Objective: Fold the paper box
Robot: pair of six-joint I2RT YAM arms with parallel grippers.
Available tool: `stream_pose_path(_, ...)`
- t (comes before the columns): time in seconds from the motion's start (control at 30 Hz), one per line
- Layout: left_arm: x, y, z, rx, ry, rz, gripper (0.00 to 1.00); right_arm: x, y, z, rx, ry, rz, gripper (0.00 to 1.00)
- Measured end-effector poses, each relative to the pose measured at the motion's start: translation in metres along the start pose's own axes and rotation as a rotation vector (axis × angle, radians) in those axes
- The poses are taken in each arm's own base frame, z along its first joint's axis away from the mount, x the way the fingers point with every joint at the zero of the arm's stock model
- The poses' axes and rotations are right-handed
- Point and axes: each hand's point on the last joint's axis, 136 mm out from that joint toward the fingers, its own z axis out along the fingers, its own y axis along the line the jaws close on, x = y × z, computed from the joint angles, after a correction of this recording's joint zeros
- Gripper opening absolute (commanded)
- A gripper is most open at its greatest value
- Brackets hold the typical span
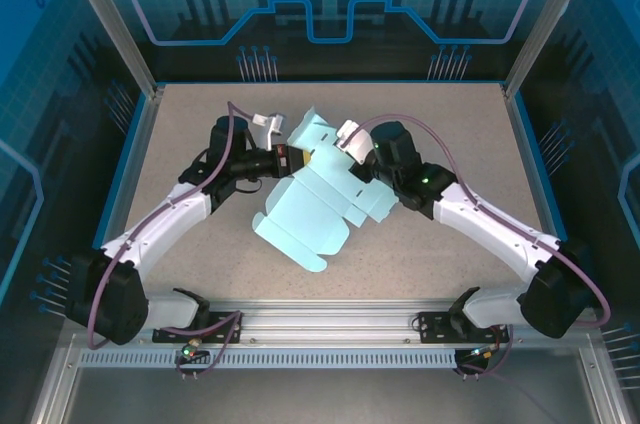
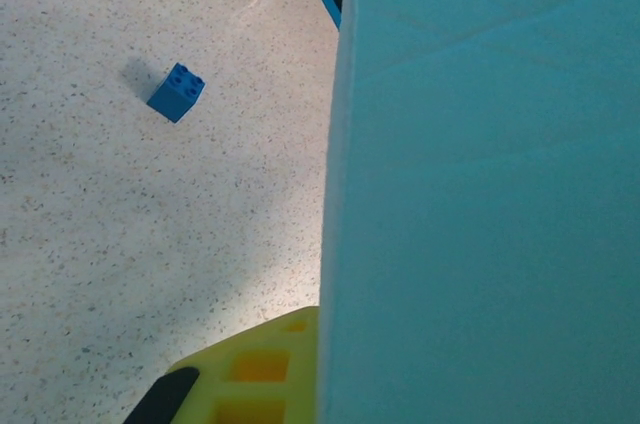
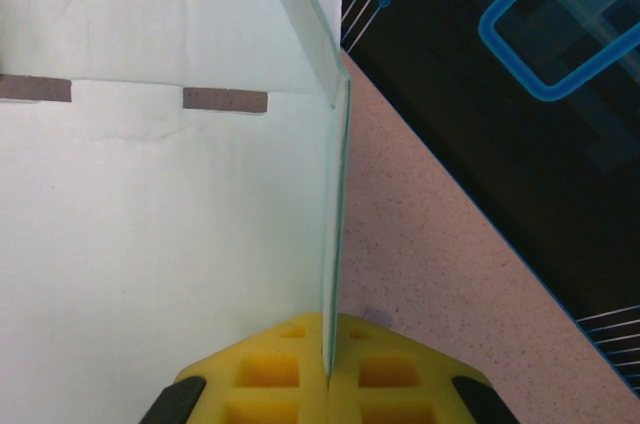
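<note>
1. Nearest, the two arm bases sit at the near edge of the table (image 1: 440, 244), at 7 and 5 o'clock of the sheet.
2. The paper box (image 1: 315, 206), a pale blue die-cut sheet, lies about mid-table. Its near corner points to 6 o'clock, and its far part rises between the two grippers.
3. The left gripper (image 1: 288, 157) meets the sheet at its 10 o'clock edge and is clenched on the card. From its wrist, one yellow pad (image 2: 255, 369) presses against an upright card wall; the other pad is hidden behind it.
4. The right gripper (image 1: 352, 156) holds the sheet at 1 o'clock, its yellow pads (image 3: 270, 369) clamped on a thin upright panel that stands edge-on.
5. Farther out, a tiny dark blue cube (image 2: 177, 92) rests on the table at 11 o'clock of the left pad, apart from the card.
6. Two narrow slots (image 3: 225, 99) cut the flat panel beyond the right pads.
</note>
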Motion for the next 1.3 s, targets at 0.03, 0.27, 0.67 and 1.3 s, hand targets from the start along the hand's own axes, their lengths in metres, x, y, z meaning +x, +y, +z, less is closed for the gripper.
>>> stream_pose_path(0.03, 0.002, 0.001, 0.001, -0.001, 0.003, 0.002, 0.0, 0.002, 0.001, -0.001, -0.027, 0.006, 0.005, 0.0)
stream_pose_path(0.27, 0.01, 0.015, 0.006, -0.018, -0.02, 0.028, 0.19, 0.011, 0.003, -0.003, -0.219, 0.031, 0.122, 0.0)
stream_pose_path(0.67, 0.049, 0.108, 0.026, -0.264, 0.012, -0.137, 0.64, 0.08, 0.031, 0.032, -0.449, 0.245, 0.371, 0.0)
stream_pose_path(1.3, 0.111, 0.046, 0.035, -0.236, 0.059, -0.011, 0.46, 0.125, 0.026, 0.062, -0.378, 0.498, 0.485, 0.0)
